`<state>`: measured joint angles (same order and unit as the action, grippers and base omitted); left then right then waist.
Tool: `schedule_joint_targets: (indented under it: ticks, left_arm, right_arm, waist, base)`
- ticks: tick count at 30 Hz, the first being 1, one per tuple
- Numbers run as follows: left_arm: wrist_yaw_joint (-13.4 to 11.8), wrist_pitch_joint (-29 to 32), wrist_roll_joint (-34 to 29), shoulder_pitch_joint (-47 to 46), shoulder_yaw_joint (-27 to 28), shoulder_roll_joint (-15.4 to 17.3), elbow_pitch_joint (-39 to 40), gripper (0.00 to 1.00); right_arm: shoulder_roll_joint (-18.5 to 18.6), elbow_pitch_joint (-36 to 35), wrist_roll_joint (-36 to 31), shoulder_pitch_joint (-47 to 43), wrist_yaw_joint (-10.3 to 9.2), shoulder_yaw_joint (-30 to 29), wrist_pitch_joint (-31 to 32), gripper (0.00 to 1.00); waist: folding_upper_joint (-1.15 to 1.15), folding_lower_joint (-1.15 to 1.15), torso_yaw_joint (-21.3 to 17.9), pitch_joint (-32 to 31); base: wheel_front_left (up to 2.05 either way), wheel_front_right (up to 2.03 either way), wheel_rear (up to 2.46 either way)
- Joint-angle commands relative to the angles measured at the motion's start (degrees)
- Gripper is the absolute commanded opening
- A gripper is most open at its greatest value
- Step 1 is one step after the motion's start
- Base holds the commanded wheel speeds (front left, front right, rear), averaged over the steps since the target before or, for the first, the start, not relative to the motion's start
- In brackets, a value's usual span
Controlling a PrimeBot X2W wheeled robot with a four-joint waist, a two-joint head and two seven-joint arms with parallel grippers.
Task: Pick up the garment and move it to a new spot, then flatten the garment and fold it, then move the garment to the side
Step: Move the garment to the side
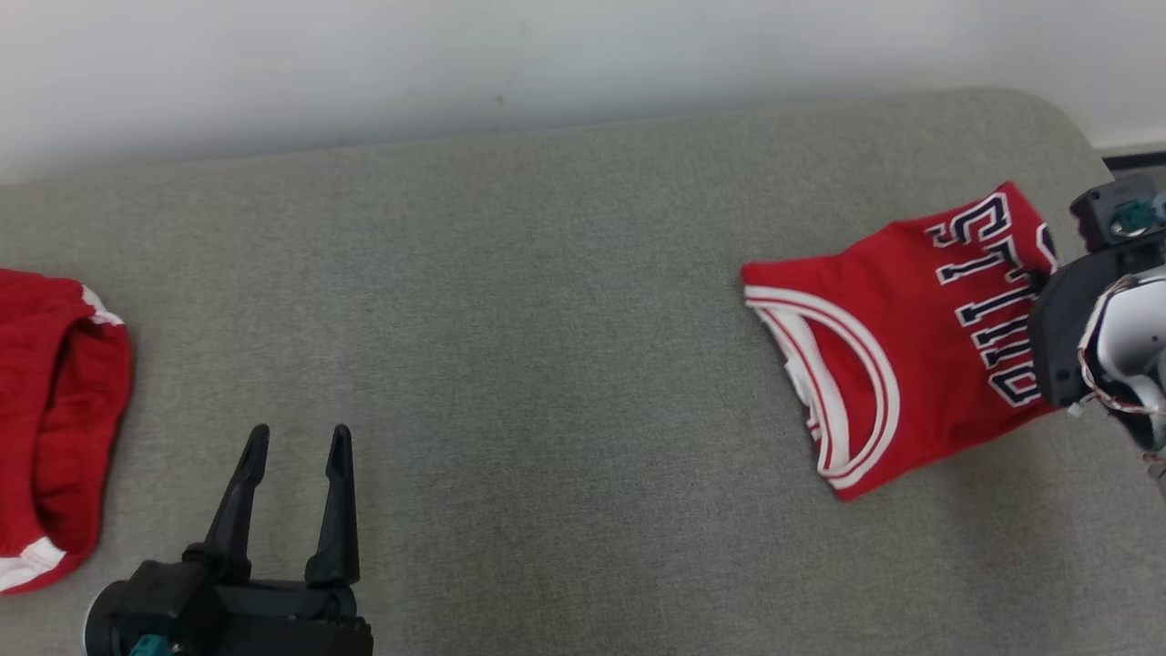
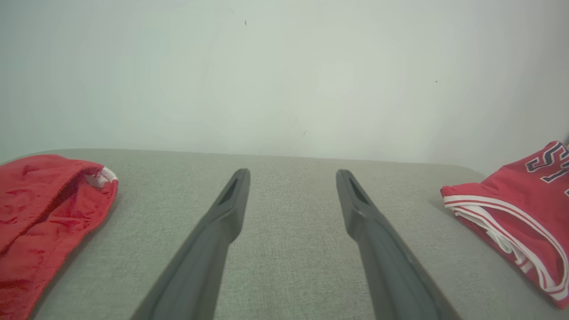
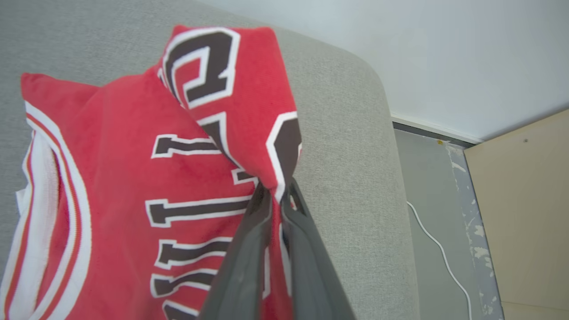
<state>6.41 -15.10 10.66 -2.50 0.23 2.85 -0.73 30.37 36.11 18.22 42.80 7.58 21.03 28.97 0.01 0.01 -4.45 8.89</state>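
Note:
The garment (image 1: 911, 337) is a red jersey with white trim and dark lettering, lying folded at the right end of the grey padded surface (image 1: 547, 319). In the right wrist view my right gripper (image 3: 275, 191) is shut on the garment (image 3: 133, 178), pinching a raised fold at its lettered edge. In the head view the right wrist (image 1: 1084, 337) covers that edge and hides the fingers. My left gripper (image 1: 301, 442) stands open above bare surface at the lower left, holding nothing. Its fingers (image 2: 231, 200) point toward the wall, with the garment (image 2: 515, 213) far off to their right.
A second red cloth with a white band (image 1: 55, 410) lies crumpled at the surface's left end, left of my left gripper (image 2: 291, 175). The surface's rounded right edge (image 3: 378, 186) drops to a floor with a white cable (image 3: 440, 253). A pale wall runs behind.

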Motion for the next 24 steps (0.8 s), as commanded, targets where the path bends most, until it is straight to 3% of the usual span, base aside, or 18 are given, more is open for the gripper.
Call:
schedule_joint_targets:
  ticks: [1,10,20,24]
  left_arm:
    - [0.2,-0.1,-0.6,-1.5,-0.1,0.1,0.5,1.0]
    - [0.9,0.0,-2.3,-5.8,-2.2,1.6,2.7,1.0]
    - [1.0,0.0,-2.3,-9.0,-3.8,3.6,4.7,1.0]
    - [1.0,0.0,-1.6,-9.7,-4.2,4.6,5.1,1.0]
  right_arm:
    - [0.8,0.8,-0.2,1.6,-0.13,-0.4,-1.0,0.0]
    - [3.6,5.2,-3.4,7.4,-0.14,-3.7,-7.3,0.0]
    - [7.6,7.0,-7.7,10.6,-0.14,-4.6,-13.0,0.0]
    - [7.1,5.7,-7.8,10.7,-0.13,-4.0,-14.9,0.0]
  waist:
    - [-0.01,-0.01,-4.9,5.2]
    - [-0.01,-0.01,-7.9,11.1]
    - [-0.01,-0.01,-8.4,15.0]
    - [-0.01,-0.01,-8.4,15.7]
  base:
    - [0.0,0.0,0.0]
    - [0.0,0.0,0.0]
    - [0.0,0.0,0.0]
    - [0.0,0.0,0.0]
